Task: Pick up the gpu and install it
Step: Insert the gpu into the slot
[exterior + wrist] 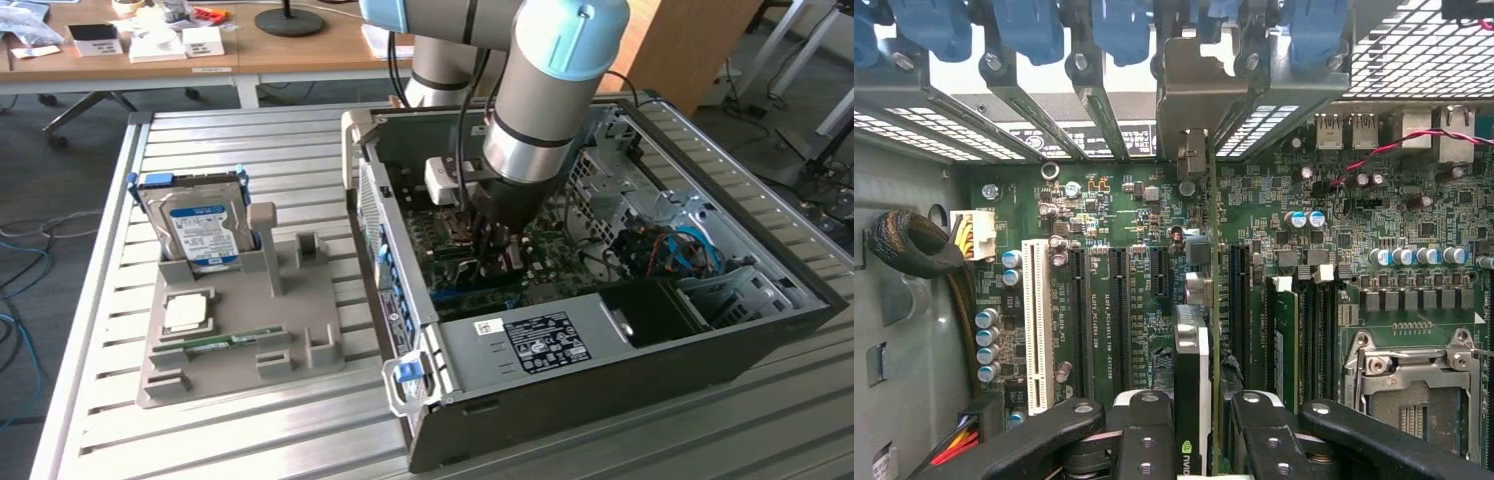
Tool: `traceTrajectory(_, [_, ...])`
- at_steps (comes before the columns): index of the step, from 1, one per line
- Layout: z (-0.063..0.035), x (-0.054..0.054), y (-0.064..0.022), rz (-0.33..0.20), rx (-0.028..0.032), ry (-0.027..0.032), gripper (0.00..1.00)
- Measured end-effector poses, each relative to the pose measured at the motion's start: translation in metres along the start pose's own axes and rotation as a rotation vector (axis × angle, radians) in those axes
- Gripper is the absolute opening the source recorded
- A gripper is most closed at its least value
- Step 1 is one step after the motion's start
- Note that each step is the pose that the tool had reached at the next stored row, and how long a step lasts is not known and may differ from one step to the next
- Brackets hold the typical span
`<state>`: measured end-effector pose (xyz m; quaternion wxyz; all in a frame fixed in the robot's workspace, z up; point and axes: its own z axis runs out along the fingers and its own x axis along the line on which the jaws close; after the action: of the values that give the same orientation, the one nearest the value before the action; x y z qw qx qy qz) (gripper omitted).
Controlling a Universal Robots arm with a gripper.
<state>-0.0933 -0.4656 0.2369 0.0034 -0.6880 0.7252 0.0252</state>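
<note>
Wrist view shows the end effector (pixel 1194 430) clamped partway closed on the gpu (pixel 1192 370), held edge-on between its fingers directly over the motherboard (pixel 1124 210) slots, apparently lining the card up for seating.

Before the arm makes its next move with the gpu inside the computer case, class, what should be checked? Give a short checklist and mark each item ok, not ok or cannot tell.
1. gpu held between the gripper fingers: ok, it stands edge-on between them.
2. Card lined up along the motherboard slots: ok, it runs parallel to them.
3. Card fully seated in its slot: cannot tell, its lower edge is hidden.
4. Metal bracket meeting the case's rear opening: cannot tell.
5. Arm inside the computer case free of the walls: ok in the exterior view.
6. Hard drive left on its stand: ok.
</note>
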Motion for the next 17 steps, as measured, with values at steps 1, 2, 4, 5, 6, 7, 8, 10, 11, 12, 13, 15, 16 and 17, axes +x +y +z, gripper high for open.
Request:
traceTrajectory(1, [0.0,0.0,0.0,0.0,0.0,0.0,0.27])
traceTrajectory(2, [0.0,0.0,0.0,0.0,0.0,0.0001,0.27])
traceTrajectory(4, [0.0005,-0.0001,0.0002,0.001,0.0002,-0.0011,0.27])
traceTrajectory(5, [0.0005,-0.0001,0.0002,0.001,0.0004,-0.001,0.33])
traceTrajectory(6, [0.0001,-0.0001,0.0001,0.0,0.0,-0.0001,0.33])
traceTrajectory(7, [0.0,0.0,0.0,0.0,0.0,-0.0001,0.4])
traceTrajectory(8, [0.0001,0.0,0.0,0.0,0.0001,-0.0001,0.4])
traceTrajectory(10, [-0.0001,0.0,0.0,0.0,0.0,0.0001,0.4])
traceTrajectory(11, [-0.0008,-0.0001,0.0,0.0,-0.0001,0.0003,0.4])
traceTrajectory(12, [-0.0017,-0.0002,0.0,0.0,-0.0002,0.0003,0.4])
traceTrajectory(13, [-0.0025,-0.0003,0.0001,0.0,-0.0001,0.0001,0.4])
traceTrajectory(15, [-0.0039,-0.0009,0.0001,0.0,0.0001,-0.0001,0.4])
traceTrajectory(16, [-0.0048,-0.0014,0.0002,0.0,0.0,0.0,0.4])
traceTrajectory(17, [-0.006,-0.0017,0.0003,0.0,0.0,0.0001,0.4])
